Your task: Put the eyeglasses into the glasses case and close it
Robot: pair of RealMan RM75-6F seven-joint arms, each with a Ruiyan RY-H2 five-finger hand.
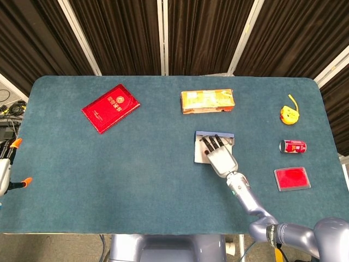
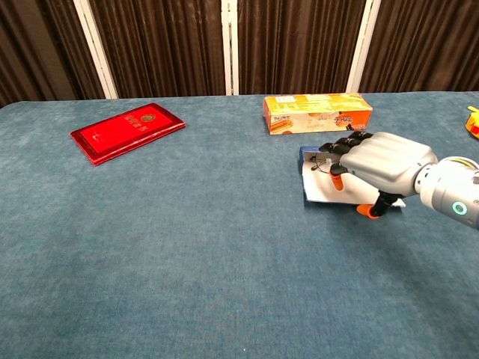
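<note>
Head view, far left edge: the left hand (image 1: 6,164) shows only as a grey sliver with orange tips beside the table, and whether its fingers are apart or curled cannot be told. On the blue-green felt table (image 1: 136,164) a flat red booklet with gold lettering (image 1: 110,108) lies toward the far left. Right of it, near the back, sits a long orange and yellow cardboard box (image 1: 208,101). Just in front of that box lies the open white glasses case with a dark blue rim (image 1: 199,151), and the grey right hand (image 1: 220,158) rests over it, dark fingers (image 1: 210,143) stretched forward and slightly spread; in the chest view their orange tips bend down at the open white lid, in front of the thin dark eyeglasses (image 2: 322,162) at the case's back edge, though a firm grip cannot be made out. Further right stand a yellow tape measure (image 1: 289,113), a red drink can on its side (image 1: 293,146) and a flat red rectangular tin (image 1: 292,178).
</note>
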